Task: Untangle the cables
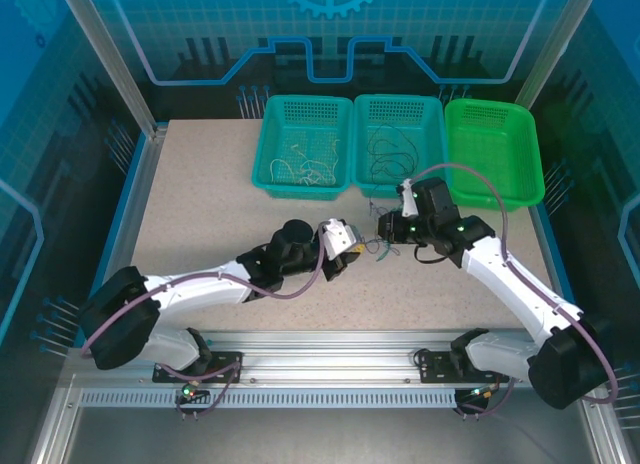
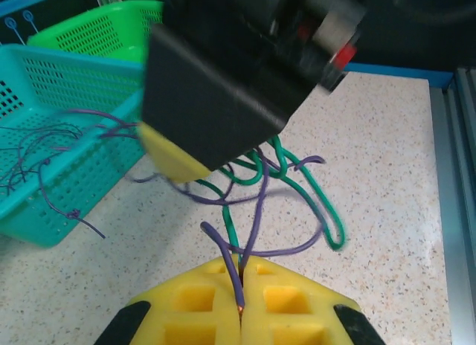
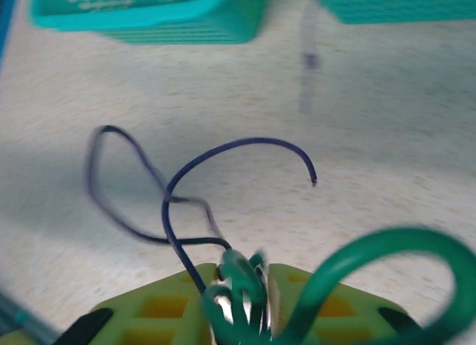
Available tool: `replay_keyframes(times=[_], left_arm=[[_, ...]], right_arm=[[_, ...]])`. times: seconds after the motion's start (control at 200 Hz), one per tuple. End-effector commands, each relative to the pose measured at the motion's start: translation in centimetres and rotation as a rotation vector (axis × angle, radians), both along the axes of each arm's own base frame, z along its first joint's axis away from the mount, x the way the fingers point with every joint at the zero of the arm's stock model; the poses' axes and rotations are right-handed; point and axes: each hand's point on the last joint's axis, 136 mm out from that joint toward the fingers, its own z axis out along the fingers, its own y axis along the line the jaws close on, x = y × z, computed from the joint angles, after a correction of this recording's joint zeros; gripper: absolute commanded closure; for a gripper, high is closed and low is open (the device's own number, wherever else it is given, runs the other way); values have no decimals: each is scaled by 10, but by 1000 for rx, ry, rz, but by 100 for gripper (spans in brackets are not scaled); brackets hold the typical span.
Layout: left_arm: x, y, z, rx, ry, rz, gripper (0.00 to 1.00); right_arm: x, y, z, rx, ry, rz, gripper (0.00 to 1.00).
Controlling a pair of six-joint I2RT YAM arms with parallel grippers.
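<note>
Two grippers share the cables [image 2: 256,204] above the table [image 1: 200,214] | left gripper [image 2: 242,278] fingers together on purple strand [image 2: 251,233] | right gripper [image 3: 242,285] opening around green loop [image 3: 387,248] | step: separating strands | next likely needs slow opposed pull

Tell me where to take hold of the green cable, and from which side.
Probably the outer loop of the green cable, coming from the bare table side, away from the teal basket. That bend hangs out clear, while nearer the middle it twists around the purple cable, which the left gripper pinches shut.
</note>
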Motion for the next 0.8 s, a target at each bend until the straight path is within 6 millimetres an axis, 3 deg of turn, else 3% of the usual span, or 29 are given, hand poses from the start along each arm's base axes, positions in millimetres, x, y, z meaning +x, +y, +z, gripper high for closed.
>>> replay_keyframes(times=[0.0,0.08,0.235,0.34,0.62,0.795], left_arm=[[-1,13,24,-71,-23,40,100],[-2,22,32,-104,-22,64,100],[-1,40,47,-158,-24,114,100],[3,54,57,-201,-20,168,100],[30,125,102,-417,82,417,100],[36,175,128,-432,34,596,100]], right_arm=[[-3,-71,-37,-109,90,-251,72],[-4,-96,-53,-61,131,-334,75],[-8,-119,-72,-7,193,-413,90],[-9,-138,-80,-21,220,-493,89],[-13,-195,-101,59,281,-755,92],[-11,-204,-104,78,279,-791,94]])
